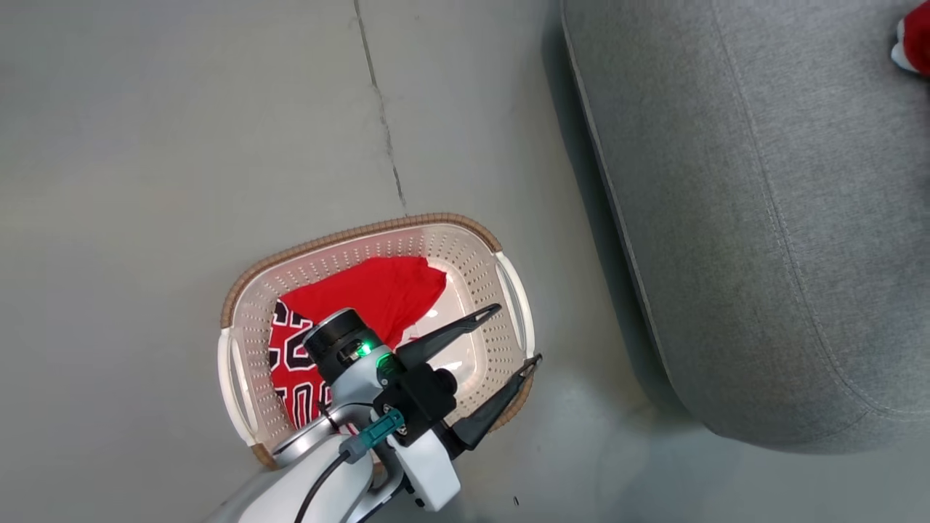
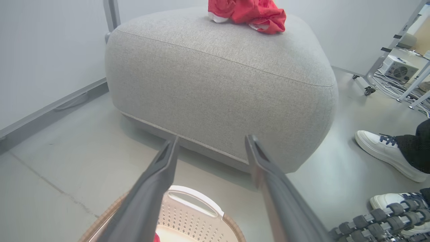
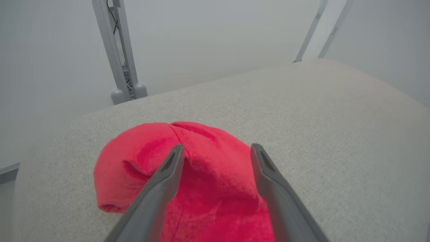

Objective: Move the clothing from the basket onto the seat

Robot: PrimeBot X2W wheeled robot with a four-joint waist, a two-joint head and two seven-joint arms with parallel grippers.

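The cream basket (image 1: 363,231) stands on the floor with the red lettered jersey (image 1: 378,290) lying inside it. My left gripper (image 1: 517,335) hovers open over the basket's right end, nothing between its fingers; in the left wrist view it (image 2: 212,139) points at the grey seat (image 2: 218,84) above the basket's handle (image 2: 195,198). The plain red garment (image 2: 255,13) with white trim lies bunched on top of the seat (image 1: 763,218), showing as a red patch (image 1: 919,36) at the head view's edge. My right gripper (image 3: 217,148) is open just over that garment (image 3: 134,168), which rests on the seat (image 3: 336,134).
A person's white shoes (image 2: 383,151) stand on the floor right of the seat, near my base's rollers (image 2: 379,218). A wheeled metal frame (image 2: 369,89) and a grey box with a fan (image 2: 399,69) are behind. A metal post (image 3: 117,50) rises beyond the seat.
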